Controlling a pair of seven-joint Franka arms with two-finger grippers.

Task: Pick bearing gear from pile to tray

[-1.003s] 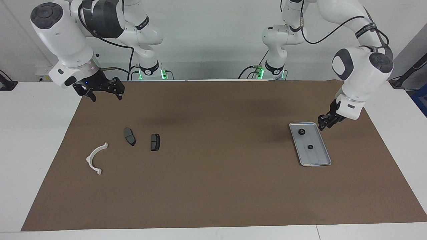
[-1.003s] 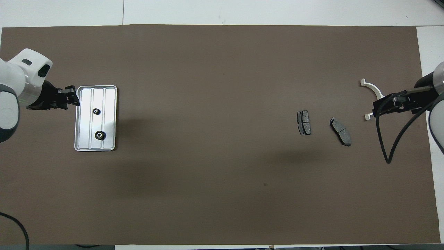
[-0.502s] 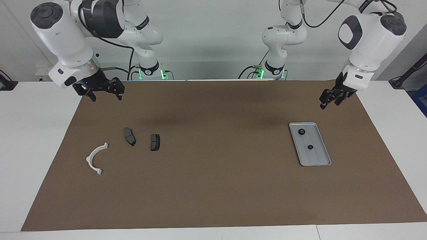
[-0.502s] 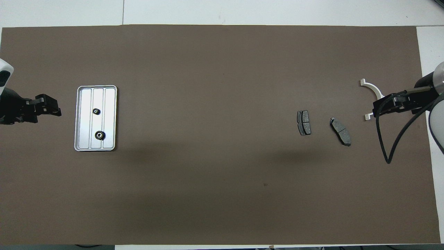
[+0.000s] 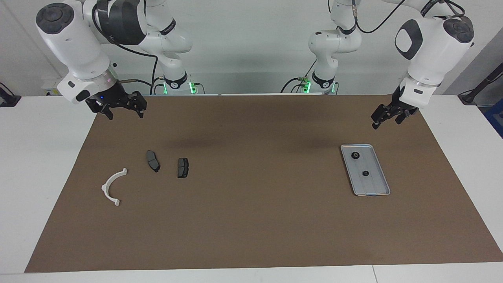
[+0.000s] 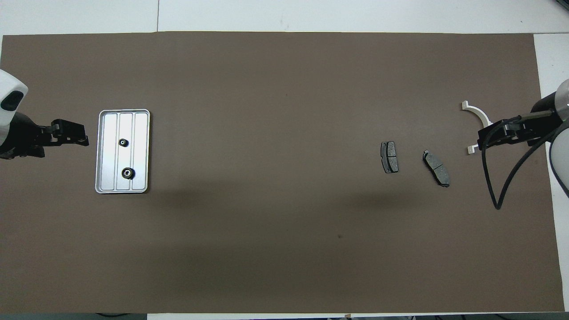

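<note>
The silver tray (image 5: 373,185) (image 6: 140,151) lies on the brown mat toward the left arm's end of the table. Two black bearing gears (image 5: 355,155) (image 5: 365,173) rest in it, also seen from above as gears (image 6: 124,142) (image 6: 128,173). My left gripper (image 5: 386,118) (image 6: 75,136) hangs open and empty over the mat just off the tray. The pile lies toward the right arm's end: a white half-ring bracket (image 5: 111,187) (image 6: 479,114) and two dark brake pads (image 5: 153,160) (image 5: 183,167). My right gripper (image 5: 122,111) (image 6: 483,140) waits raised and open over the mat; from above it overlaps the bracket.
The brown mat (image 5: 255,212) covers most of the white table (image 5: 35,165). The brake pads (image 6: 390,156) (image 6: 436,167) lie side by side between the bracket and the mat's middle. A black cable (image 6: 493,178) loops down from the right arm.
My left gripper has opened, lifted away from the tray's edge and drawn back over the mat. Both gears stay in the tray. The right arm has not moved.
</note>
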